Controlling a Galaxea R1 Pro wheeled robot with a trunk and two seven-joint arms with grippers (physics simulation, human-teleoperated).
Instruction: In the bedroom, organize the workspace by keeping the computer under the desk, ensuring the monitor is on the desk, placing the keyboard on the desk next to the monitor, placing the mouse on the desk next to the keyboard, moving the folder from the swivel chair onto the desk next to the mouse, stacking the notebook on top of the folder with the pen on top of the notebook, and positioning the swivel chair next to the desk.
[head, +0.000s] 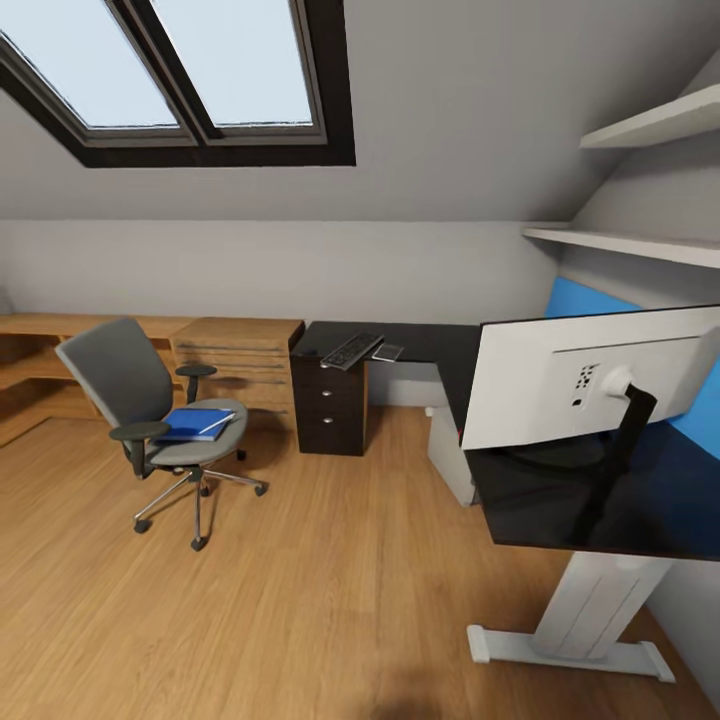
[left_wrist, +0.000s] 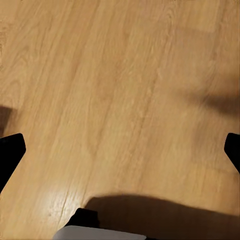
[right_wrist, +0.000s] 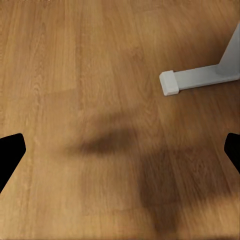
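**Helper:** Wood floor everywhere. Where's our stuff?

**Me:** I see the grey padded swivel chair (head: 150, 420) at the left middle of the head view, well apart from the black L-shaped desk (head: 590, 500) on the right. The flat blue folder (head: 197, 423) lies on its seat. The slim black keyboard (head: 351, 350) sits on the far desk arm, and the big flat monitor (head: 590, 375) shows its pale back at the right.

**Helper:** And the grippers?

**Me:** My left gripper (left_wrist: 120, 150) and right gripper (right_wrist: 120, 150) are both spread wide, holding nothing, over bare floor.

**Helper:** What could go wrong?

**Me:** The chair has wheels. If I bump it, I think it rolls off. The white desk foot (right_wrist: 172, 82) is near my right side, so I might clip it when turning. The middle floor is wide open.
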